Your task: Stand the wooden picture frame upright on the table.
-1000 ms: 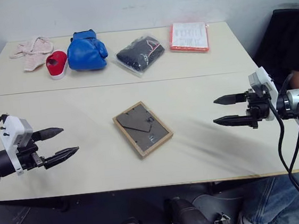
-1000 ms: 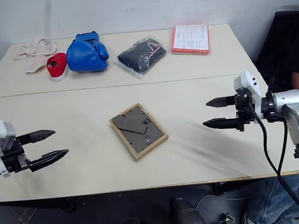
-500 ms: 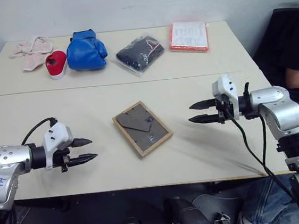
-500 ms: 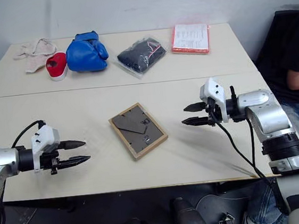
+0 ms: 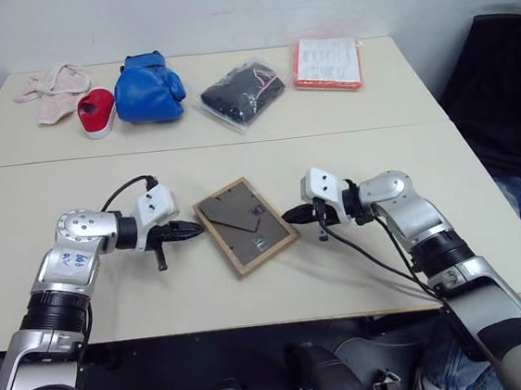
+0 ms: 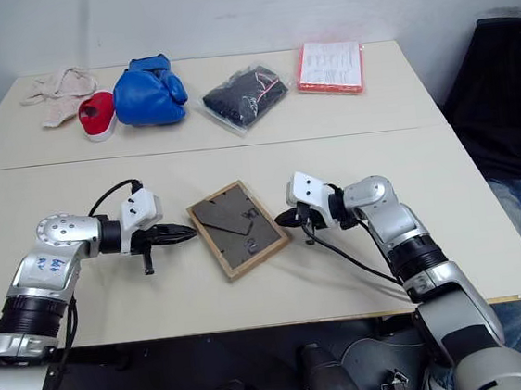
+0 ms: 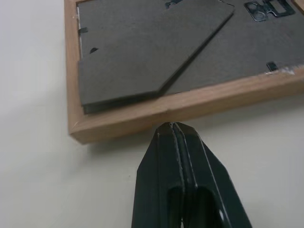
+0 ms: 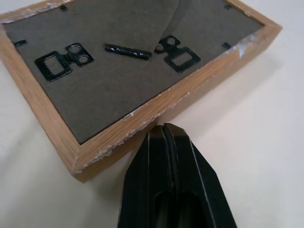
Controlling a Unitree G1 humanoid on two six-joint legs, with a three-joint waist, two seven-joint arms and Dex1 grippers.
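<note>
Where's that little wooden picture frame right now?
The wooden picture frame lies face-down mid-table, between the shut left end effector and right end effector, nearer than the seam.

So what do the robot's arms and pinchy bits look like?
Both arms are shiny silver metal with black joint rings. The left arm has small blue scribbles on its round silver part. Each wrist carries a little white box, and a thin black cable loops along each arm. The left gripper and right gripper have pointy black jaws, like a beak.

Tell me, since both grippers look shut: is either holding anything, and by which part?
Nothing is held. The left gripper and right gripper are shut on nothing, tips at opposite edges of the frame, which lies face down.
</note>
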